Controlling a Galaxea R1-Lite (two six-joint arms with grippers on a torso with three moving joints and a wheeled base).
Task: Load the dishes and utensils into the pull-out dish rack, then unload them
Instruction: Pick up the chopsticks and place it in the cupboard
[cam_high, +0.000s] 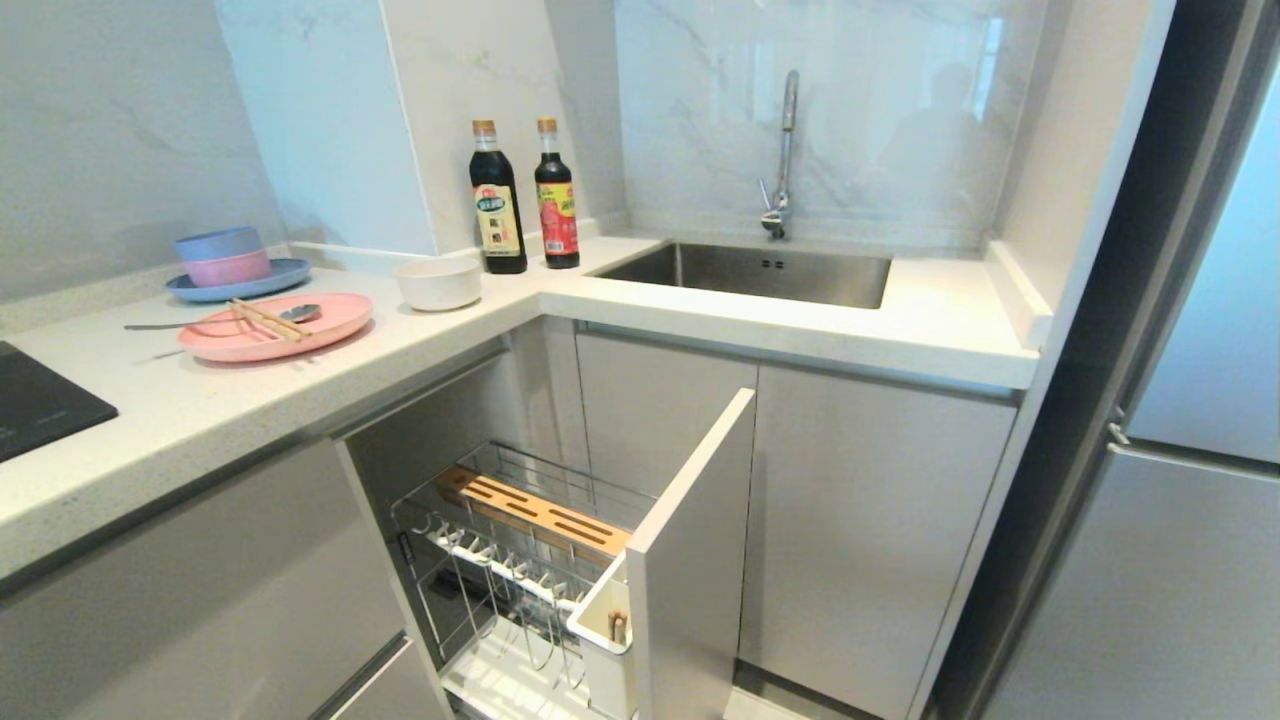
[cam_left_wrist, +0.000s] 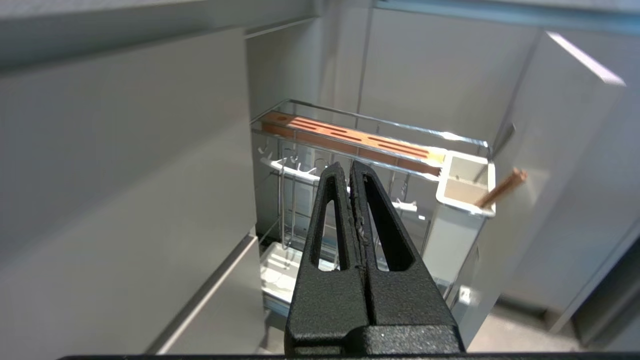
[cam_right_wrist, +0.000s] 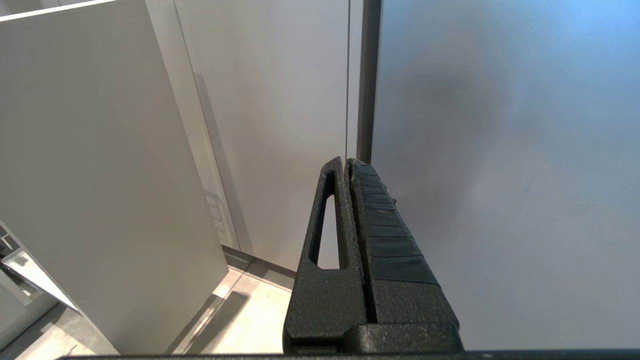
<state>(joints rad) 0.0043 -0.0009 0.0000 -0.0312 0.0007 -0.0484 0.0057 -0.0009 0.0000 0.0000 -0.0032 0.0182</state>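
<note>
The pull-out chrome wire dish rack (cam_high: 520, 560) with its orange-brown slotted wooden board (cam_high: 545, 512) stands open below the white speckled counter (cam_high: 420, 345), its white rectangular utensil tub (cam_left_wrist: 462, 192) already holding what looks like 2 brown sticks. The wide pale-pink plate (cam_high: 275, 325) sits up on the counter, carrying the 2 light-brown wooden chopsticks (cam_high: 268, 320) and the slim silver spoon (cam_high: 225, 320), whose long axes run roughly across the plate; the small white bowl (cam_high: 438, 283) is just beside it. The left gripper (cam_left_wrist: 347, 172), jaws pressed together and empty, points at the rack, so the dishes lie above it and on its side. The right gripper (cam_right_wrist: 347, 167), jaws also pressed together, idles by the cabinet fronts
</note>
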